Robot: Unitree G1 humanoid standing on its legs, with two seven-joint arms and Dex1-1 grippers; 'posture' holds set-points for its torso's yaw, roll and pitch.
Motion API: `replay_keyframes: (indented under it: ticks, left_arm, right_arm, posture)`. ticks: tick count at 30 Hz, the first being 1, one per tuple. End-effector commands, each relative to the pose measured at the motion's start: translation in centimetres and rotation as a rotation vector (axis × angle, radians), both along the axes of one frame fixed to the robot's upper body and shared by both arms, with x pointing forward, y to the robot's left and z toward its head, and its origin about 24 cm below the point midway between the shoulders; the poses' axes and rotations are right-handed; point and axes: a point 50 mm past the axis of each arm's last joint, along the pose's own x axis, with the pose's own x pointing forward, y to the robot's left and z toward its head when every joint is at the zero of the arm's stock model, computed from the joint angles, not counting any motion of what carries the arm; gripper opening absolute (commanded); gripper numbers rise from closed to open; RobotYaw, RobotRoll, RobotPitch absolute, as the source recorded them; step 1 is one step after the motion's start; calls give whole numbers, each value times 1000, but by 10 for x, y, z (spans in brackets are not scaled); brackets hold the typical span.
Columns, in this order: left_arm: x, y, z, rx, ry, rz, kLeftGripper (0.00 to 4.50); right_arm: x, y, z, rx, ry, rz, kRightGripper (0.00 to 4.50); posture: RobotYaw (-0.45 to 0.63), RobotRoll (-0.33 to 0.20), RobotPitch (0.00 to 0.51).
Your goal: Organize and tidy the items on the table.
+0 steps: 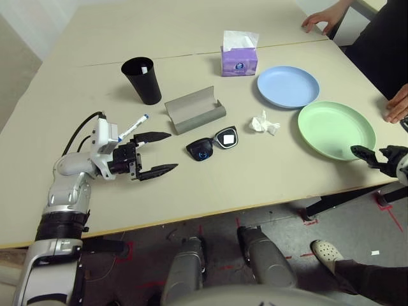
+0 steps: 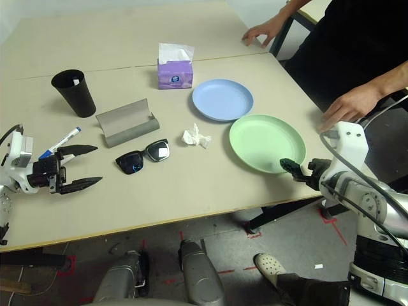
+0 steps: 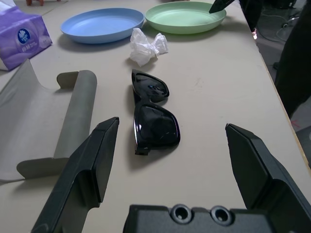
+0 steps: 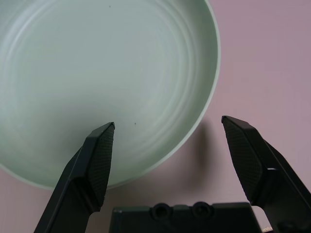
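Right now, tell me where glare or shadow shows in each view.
Left eye view: the black sunglasses carry a bright white reflection on one lens. Left wrist view: both lenses show soft sheen, and the crumpled white tissue casts a faint shadow. Right wrist view: the right gripper throws a soft shadow beside the pale green round plate.

Black sunglasses [image 1: 212, 143] lie folded between grey case [image 1: 194, 109] and table [image 1: 255, 178] edge.

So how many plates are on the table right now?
2. The blue plate sits to the right of the tissue box; the green plate lies beside it, nearer the table edge, with the right tool open at its rim.
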Motion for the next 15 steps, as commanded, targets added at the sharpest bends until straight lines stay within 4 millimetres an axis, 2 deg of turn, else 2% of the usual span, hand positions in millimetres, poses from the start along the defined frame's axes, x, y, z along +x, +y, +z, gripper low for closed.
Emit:
replay_keyframes:
  ticks: [1,13,15]
  left_arm:
    - [-3,1,2,1,-6,8,4450]
    - [-5,1,6,-6,-12,26,4450]
    - [-6,2,6,-7,-12,30,4500]
  right_arm:
    - [1,2,-5,21,26,-3,4500]
    - [7,12,-7,90,48,44,4500]
    - [6,14,-8,96,53,51,4107]
  posture:
    - [-181,0,151]
    - [-169,0,155]
    - [-170,0,155]
